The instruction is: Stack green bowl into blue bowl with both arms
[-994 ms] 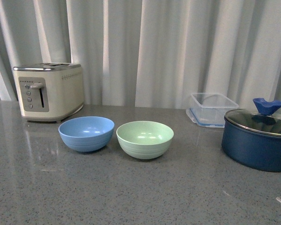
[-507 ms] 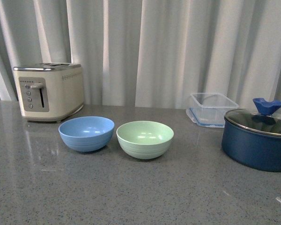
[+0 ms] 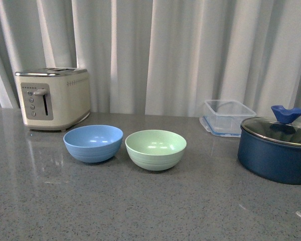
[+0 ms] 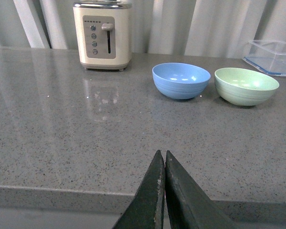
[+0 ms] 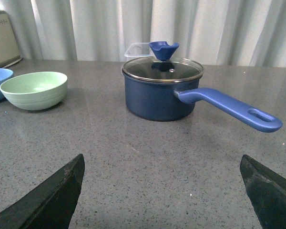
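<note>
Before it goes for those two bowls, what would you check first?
1. The green bowl is upright and empty: ok.
2. The blue bowl is upright and empty, ready to receive: ok.
3. The right gripper is open for a grasp: ok.
4. The left gripper is open: not ok, it is shut.
5. Finger room between the two bowls: cannot tell, they sit very close.
6. The pot stands well aside of the green bowl: ok.
</note>
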Robot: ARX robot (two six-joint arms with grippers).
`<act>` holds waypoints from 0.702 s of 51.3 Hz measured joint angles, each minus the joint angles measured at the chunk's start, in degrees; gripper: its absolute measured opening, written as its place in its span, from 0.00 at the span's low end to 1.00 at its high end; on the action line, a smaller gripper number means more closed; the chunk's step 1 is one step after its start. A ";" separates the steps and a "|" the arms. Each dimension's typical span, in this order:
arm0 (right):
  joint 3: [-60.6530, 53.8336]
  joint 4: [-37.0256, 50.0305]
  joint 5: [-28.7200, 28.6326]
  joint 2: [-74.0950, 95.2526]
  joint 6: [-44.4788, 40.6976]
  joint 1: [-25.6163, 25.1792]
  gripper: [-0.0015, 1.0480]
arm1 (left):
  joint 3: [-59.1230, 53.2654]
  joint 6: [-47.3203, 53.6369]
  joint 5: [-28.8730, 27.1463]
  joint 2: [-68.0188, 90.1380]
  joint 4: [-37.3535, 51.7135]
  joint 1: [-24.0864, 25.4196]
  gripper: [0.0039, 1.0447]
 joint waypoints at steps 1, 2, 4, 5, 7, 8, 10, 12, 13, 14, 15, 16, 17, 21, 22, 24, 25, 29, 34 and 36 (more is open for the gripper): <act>0.00 0.00 0.02 0.00 0.00 0.00 0.90 | 0.00 0.00 -0.09 0.00 -0.04 0.00 0.03; 0.00 0.00 0.02 0.00 0.00 0.00 0.90 | 0.00 0.00 -0.09 0.00 -0.07 0.00 0.03; 0.00 0.00 0.02 0.00 0.00 0.00 0.90 | 0.00 0.00 -0.07 0.00 -0.20 0.00 0.03; 0.00 0.00 0.02 0.00 0.00 0.00 0.90 | 0.00 0.00 -0.04 0.00 -0.22 0.00 0.03; 0.00 0.00 0.04 0.00 0.00 0.00 0.90 | 0.00 0.00 -0.07 -0.02 -0.24 0.00 0.03; 0.00 0.00 0.04 0.00 0.00 0.00 0.90 | 0.00 0.00 -0.07 -0.02 -0.24 0.00 0.03; 0.00 0.00 0.04 0.00 0.00 0.00 0.90 | 0.00 0.00 -0.07 -0.02 -0.24 0.00 0.03; 0.00 0.00 0.02 0.00 0.00 0.00 0.90 | 0.00 -0.04 -0.07 -0.02 -0.24 0.00 0.05; 0.00 0.00 0.02 0.00 0.00 0.00 0.90 | 0.00 -0.02 -0.07 -0.02 -0.24 0.00 0.09; 0.00 0.00 0.02 0.00 0.00 0.00 0.90 | 0.00 -0.02 -0.04 -0.02 -0.24 0.00 0.10; 0.00 0.00 0.02 0.00 0.00 0.00 0.90 | 0.00 -0.02 -0.07 -0.02 -0.24 0.00 0.14; 0.00 0.00 0.02 0.00 0.00 0.00 0.90 | 0.00 -0.02 -0.07 -0.02 -0.24 0.00 0.19; 0.00 0.00 0.02 0.00 0.00 0.00 0.90 | 0.00 -0.02 -0.07 -0.02 -0.24 0.00 0.22; 0.98 -2.69 -1.22 1.44 0.46 -0.20 0.90 | 0.00 -0.02 -0.04 -0.02 -0.24 0.00 0.40; 4.17 -9.57 -3.45 5.14 1.03 -0.35 0.90 | 0.00 -0.02 -0.11 -0.02 -0.24 0.00 0.45; 8.15 -16.83 -4.31 11.32 1.09 -0.33 0.90 | 0.00 -0.02 -0.09 -0.02 -0.24 0.00 0.50; 10.78 -20.79 -4.33 15.87 0.90 -0.13 0.90 | 0.00 -0.02 -0.07 -0.02 -0.24 0.00 0.53; 18.49 -26.58 -3.26 29.90 -0.50 1.42 0.90 | 0.00 -0.02 0.09 -0.07 -0.24 0.00 0.65; 30.93 -24.48 -0.70 47.65 -3.72 4.68 0.90 | 0.00 -0.02 0.04 -0.07 -0.24 0.00 0.84; 35.82 -24.41 0.02 52.83 -4.33 5.99 0.90 | 0.00 -0.02 0.04 -0.07 -0.24 0.00 0.93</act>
